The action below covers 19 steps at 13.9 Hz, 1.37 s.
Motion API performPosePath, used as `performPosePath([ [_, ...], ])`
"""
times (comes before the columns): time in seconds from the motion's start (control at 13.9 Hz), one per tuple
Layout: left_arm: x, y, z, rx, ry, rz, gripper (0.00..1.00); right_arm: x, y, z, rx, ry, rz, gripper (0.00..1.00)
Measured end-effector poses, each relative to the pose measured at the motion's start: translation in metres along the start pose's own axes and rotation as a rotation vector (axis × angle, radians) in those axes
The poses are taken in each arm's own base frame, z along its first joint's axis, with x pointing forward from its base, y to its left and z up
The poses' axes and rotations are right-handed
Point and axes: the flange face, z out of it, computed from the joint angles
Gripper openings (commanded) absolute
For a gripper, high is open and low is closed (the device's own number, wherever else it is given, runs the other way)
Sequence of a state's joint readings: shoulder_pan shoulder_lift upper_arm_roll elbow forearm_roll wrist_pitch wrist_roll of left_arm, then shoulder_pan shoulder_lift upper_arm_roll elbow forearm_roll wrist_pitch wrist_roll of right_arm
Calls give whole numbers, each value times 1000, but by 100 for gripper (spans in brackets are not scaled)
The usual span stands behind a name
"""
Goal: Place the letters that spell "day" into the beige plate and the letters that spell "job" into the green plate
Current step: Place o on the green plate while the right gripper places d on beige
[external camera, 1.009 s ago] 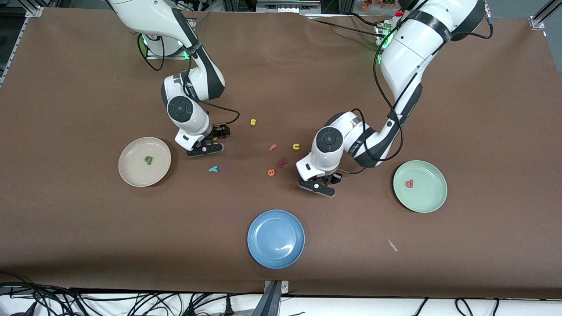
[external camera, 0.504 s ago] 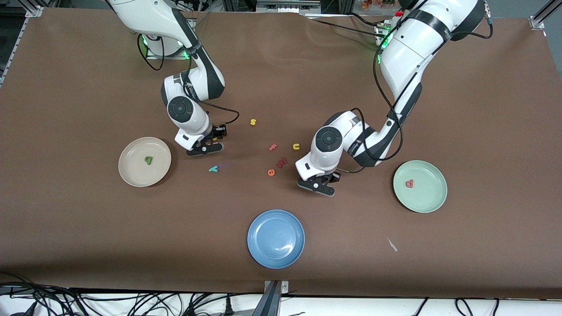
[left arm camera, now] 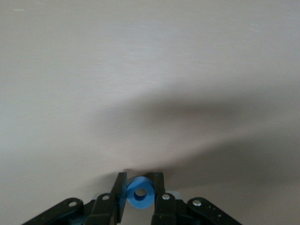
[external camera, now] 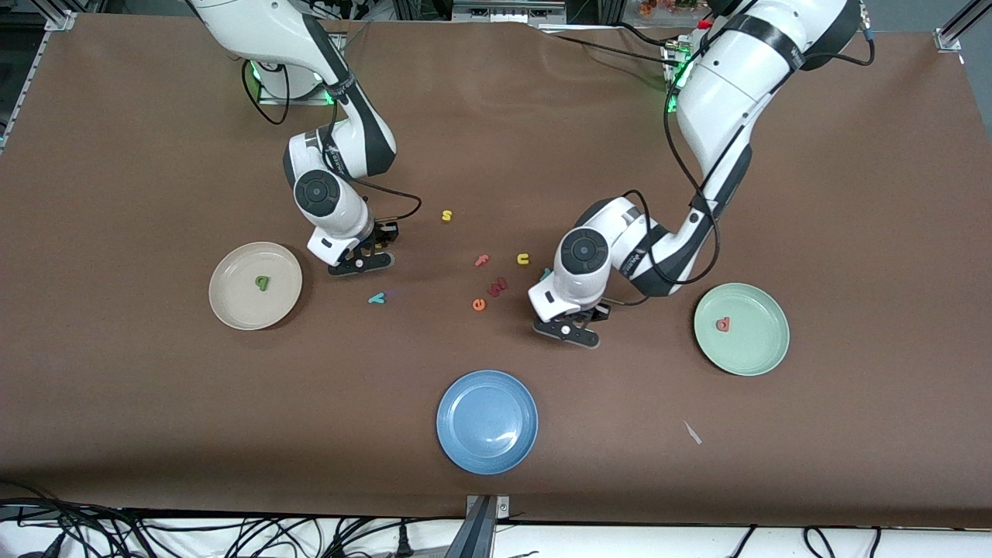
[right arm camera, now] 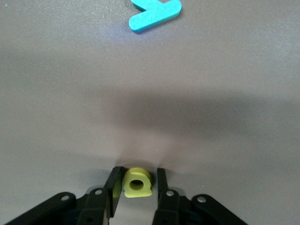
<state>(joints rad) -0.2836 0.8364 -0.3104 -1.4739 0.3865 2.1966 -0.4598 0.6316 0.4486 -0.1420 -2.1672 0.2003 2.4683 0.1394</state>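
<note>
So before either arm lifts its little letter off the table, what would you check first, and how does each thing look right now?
1. Left tool clamped on the small blue ring letter: ok, fingers touch both sides.
2. Right tool clamped on the small yellow letter with a round bowl: cannot tell, one finger touches, a gap shows at the other.
3. Round cream-beige plate has room: ok, only a green letter lies in it.
4. Round mint-green plate has room: ok, only a pinkish-red letter lies in it.
5. Teal "y" letter out of the right tool's way: ok, it lies apart on the table.
</note>
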Motion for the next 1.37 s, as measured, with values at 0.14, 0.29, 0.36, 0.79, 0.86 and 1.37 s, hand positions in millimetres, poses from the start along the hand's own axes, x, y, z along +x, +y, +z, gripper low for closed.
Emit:
performPosePath([
  [0.14,7,-35,-23,23,-11,3,9,0,0,0,0,0,1,28],
  [0.29,10,-77,-42,43,-32,43,9,0,0,0,0,0,1,23],
  [0.36,12,-101,-47,49,-45,65,9,0,0,-1,0,0,1,20],
  [0.79,-2,-245,-28,37,-183,159,5,27,17,-34,2,2,38,20],
  [0.86,-9,-270,-21,18,-215,202,5,34,26,-45,1,6,55,20],
  [1.37,-51,-345,22,-153,-291,302,24,49,154,-79,-45,37,75,22],
])
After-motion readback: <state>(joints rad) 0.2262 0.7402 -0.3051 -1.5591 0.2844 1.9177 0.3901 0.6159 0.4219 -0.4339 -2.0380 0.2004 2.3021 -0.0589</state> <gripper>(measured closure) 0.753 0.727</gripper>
